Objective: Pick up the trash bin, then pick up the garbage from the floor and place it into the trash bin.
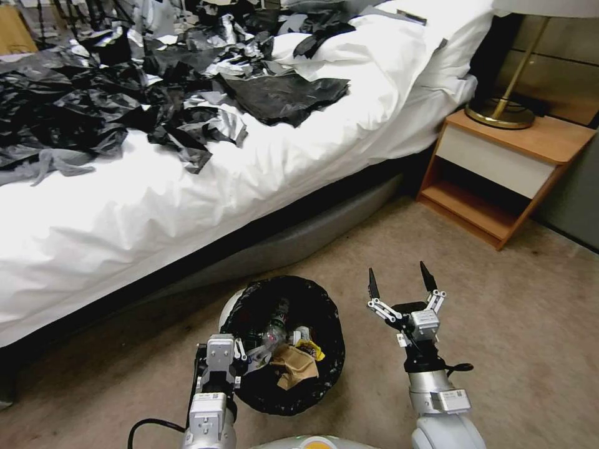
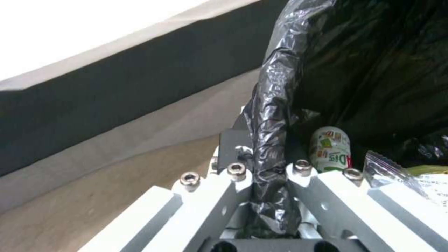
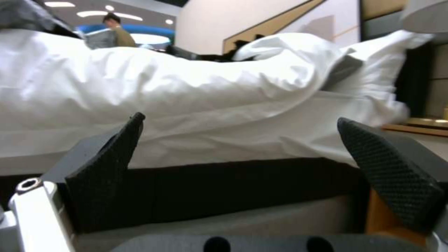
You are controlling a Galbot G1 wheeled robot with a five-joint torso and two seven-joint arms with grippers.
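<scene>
The trash bin [image 1: 228, 310], a white bucket lined with a black bag, sits low in front of me beside the bed. My left gripper [image 1: 241, 357] is shut on its near-left rim; the left wrist view shows the black liner [image 2: 271, 115] pinched between the fingers. Inside lie garbage pieces: a brown paper bag [image 1: 294, 365], a small plastic bottle [image 1: 274, 329] [image 2: 330, 148] and a yellow wrapper [image 1: 313, 350]. My right gripper [image 1: 400, 275] [image 3: 243, 120] is open and holds nothing, just right of the bin above the carpet. I cannot tell whether the bin rests on the floor.
A white bed [image 1: 187, 206] runs across the left and back, strewn with black and silver plastic sheets [image 1: 125, 93]. A wooden nightstand [image 1: 499, 181] with a brass lamp [image 1: 502, 109] stands at the right. Beige carpet [image 1: 530, 324] stretches right of the right gripper.
</scene>
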